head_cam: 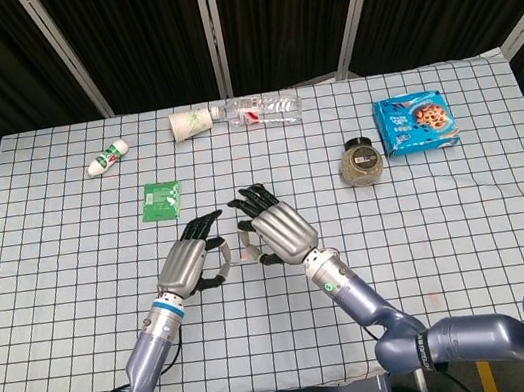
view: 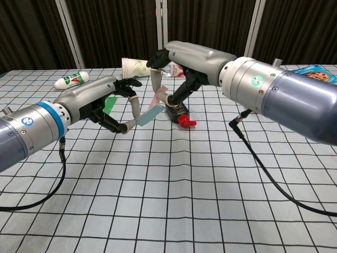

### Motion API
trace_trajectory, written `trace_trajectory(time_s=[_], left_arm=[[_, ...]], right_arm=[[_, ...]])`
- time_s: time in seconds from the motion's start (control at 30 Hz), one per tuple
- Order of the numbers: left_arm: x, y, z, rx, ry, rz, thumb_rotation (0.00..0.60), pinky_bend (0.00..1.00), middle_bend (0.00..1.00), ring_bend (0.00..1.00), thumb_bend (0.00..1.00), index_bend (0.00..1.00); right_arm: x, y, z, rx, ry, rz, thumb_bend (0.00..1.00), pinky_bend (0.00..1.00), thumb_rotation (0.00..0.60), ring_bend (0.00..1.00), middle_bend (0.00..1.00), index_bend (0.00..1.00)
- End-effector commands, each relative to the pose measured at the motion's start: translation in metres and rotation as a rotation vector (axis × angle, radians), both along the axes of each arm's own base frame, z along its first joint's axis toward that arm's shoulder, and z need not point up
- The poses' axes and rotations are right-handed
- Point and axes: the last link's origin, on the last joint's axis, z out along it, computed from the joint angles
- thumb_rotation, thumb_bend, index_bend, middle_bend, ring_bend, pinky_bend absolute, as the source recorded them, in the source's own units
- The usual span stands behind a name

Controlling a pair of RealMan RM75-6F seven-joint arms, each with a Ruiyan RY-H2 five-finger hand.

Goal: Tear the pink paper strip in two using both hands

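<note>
The pink paper strip (view: pixel 151 112), pale blue on its underside, hangs in one piece above the checked cloth between my two hands. My left hand (view: pixel 104 102) pinches its lower end between thumb and a finger, palm turned toward the right hand. My right hand (view: pixel 181 60) holds the upper end from above, its fingers curled down over it. In the head view the left hand (head_cam: pixel 192 257) and right hand (head_cam: pixel 278 230) sit close together at the table's middle. Only a sliver of the strip (head_cam: pixel 247 251) shows between them.
Along the back lie a paper cup (head_cam: pixel 190 122), a clear water bottle (head_cam: pixel 263 109) and a small white bottle (head_cam: pixel 107 157). A green packet (head_cam: pixel 161 199) lies left of the hands. A jar (head_cam: pixel 361 160) and a blue cookie packet (head_cam: pixel 416 122) sit to the right. A dark object with a red end (view: pixel 179 114) lies below my right hand.
</note>
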Motion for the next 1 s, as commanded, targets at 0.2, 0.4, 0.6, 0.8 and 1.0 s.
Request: trace_trajectory(time_s=[0.2, 0.4, 0.6, 0.8, 1.0], left_arm=[[-0.002, 0.000, 0.001, 0.000, 0.005, 0.008, 0.600, 0.00, 0.00, 0.00, 0.53, 0.69], [-0.015, 0.005, 0.004, 0.014, 0.023, 0.037, 0.600, 0.00, 0.00, 0.00, 0.55, 0.73], [-0.034, 0.010, 0.009, 0.031, 0.041, 0.070, 0.600, 0.00, 0.00, 0.00, 0.56, 0.74], [-0.050, 0.014, 0.015, 0.050, 0.062, 0.092, 0.600, 0.00, 0.00, 0.00, 0.56, 0.74], [-0.058, 0.017, 0.020, 0.066, 0.085, 0.090, 0.600, 0.00, 0.00, 0.00, 0.56, 0.74]], right_arm=[[0.000, 0.001, 0.002, -0.004, 0.001, 0.014, 0.42, 0.00, 0.600, 0.00, 0.15, 0.72], [-0.005, -0.004, 0.014, -0.042, 0.014, 0.032, 0.42, 0.00, 0.600, 0.00, 0.15, 0.72], [-0.015, -0.013, 0.031, -0.093, 0.031, 0.032, 0.42, 0.00, 0.600, 0.00, 0.16, 0.72], [-0.030, -0.020, 0.050, -0.130, 0.055, 0.024, 0.42, 0.00, 0.600, 0.00, 0.16, 0.72], [-0.057, -0.022, 0.058, -0.146, 0.114, 0.005, 0.42, 0.00, 0.600, 0.00, 0.16, 0.72]])
